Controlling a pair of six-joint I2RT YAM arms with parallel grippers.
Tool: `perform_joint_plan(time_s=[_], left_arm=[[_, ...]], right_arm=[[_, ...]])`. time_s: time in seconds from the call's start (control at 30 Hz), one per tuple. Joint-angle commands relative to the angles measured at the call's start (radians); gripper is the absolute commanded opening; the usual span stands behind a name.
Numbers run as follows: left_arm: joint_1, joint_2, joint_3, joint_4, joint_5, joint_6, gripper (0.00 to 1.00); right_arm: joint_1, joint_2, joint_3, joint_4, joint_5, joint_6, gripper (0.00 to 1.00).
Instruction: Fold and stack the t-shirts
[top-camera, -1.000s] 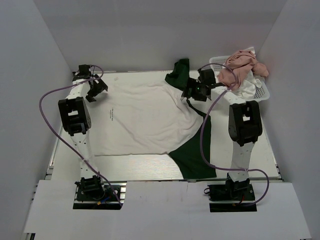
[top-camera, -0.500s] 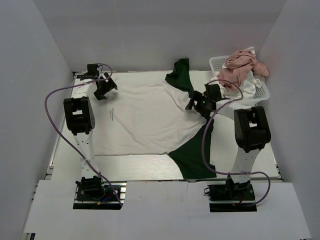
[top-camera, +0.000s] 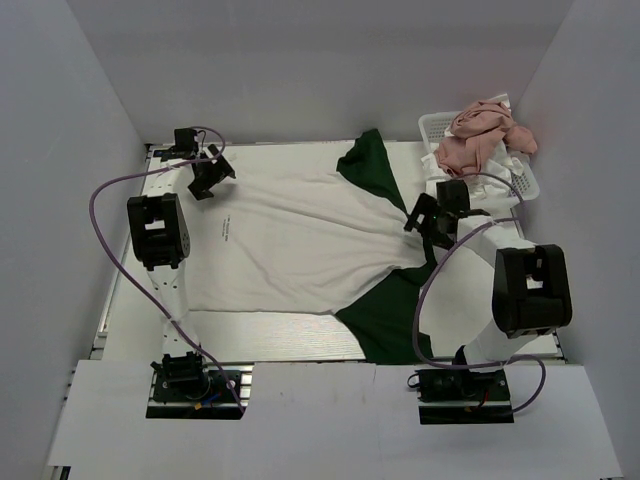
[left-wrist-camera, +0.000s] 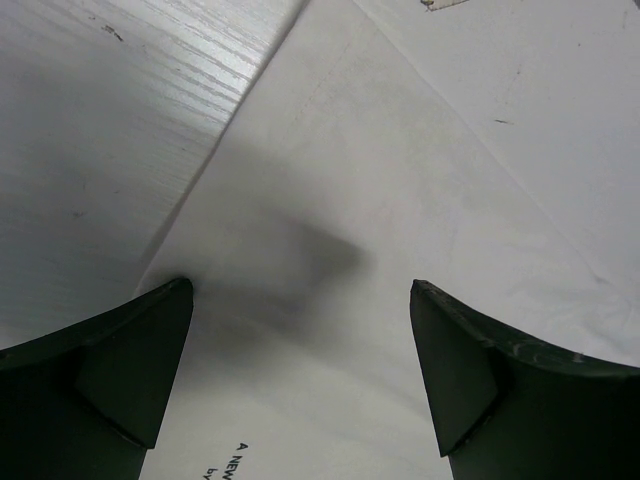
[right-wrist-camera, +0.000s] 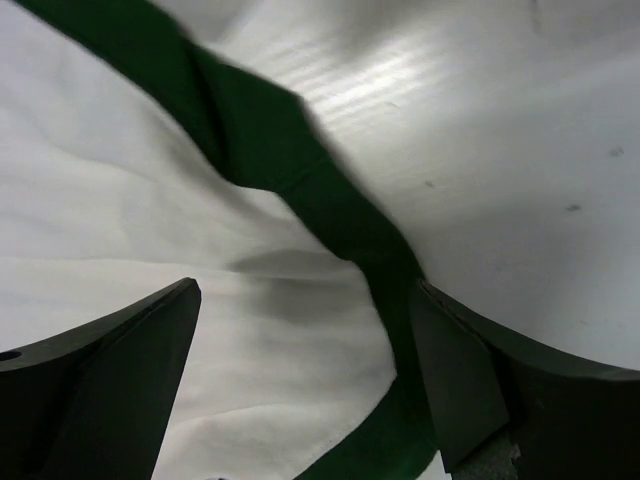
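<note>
This looks like a robotics lab test cell rather than a home. A white slatted desk (top-camera: 270, 338) is boxed in on three sides by plain white panels (top-camera: 320, 70). The left arm (top-camera: 150, 230) and right arm (top-camera: 525, 290) are bolted at its near edge, and bare purple cables (top-camera: 95, 200) loop in the open.

One white t-shirt with dark green sleeves (top-camera: 290, 240) covers the single table (top-camera: 270, 335). At far right, one white latticed basket (top-camera: 432, 125) holds one dusty pink t-shirt (top-camera: 478, 135) and at least one white garment (top-camera: 497, 175). Two robot arms, the left arm (top-camera: 150, 230) and the right arm (top-camera: 525, 290), trail two purple cables, the left cable (top-camera: 93, 210) and the right cable (top-camera: 418, 310).
</note>
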Motion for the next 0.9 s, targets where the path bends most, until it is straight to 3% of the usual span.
perform_joint_plan(time_s=[0.0, 0.27, 0.33, 0.53, 0.67, 0.87], left_arm=[[0.003, 0.031, -0.026, -0.017, 0.036, 0.016, 1.00], [-0.008, 0.002, 0.018, -0.017, -0.010, 0.108, 1.00], [-0.019, 0.032, 0.091, -0.070, -0.079, 0.139, 1.00], [-0.028, 0.206, 0.291, -0.171, -0.070, 0.170, 1.00], [-0.028, 0.215, 0.279, -0.123, -0.061, 0.179, 1.00], [-0.028, 0.247, 0.305, -0.055, 0.014, 0.179, 1.00]], right_arm=[[0.051, 0.001, 0.125, 0.026, -0.032, -0.107, 0.90], [0.160, 0.274, 0.475, 0.017, -0.045, -0.223, 0.90], [0.166, 0.390, 0.611, -0.038, -0.042, -0.233, 0.90], [0.172, 0.628, 0.872, -0.104, -0.029, -0.217, 0.90], [0.162, 0.817, 1.126, -0.160, 0.016, -0.188, 0.90], [0.129, 0.972, 1.308, -0.189, 0.041, -0.122, 0.90]])
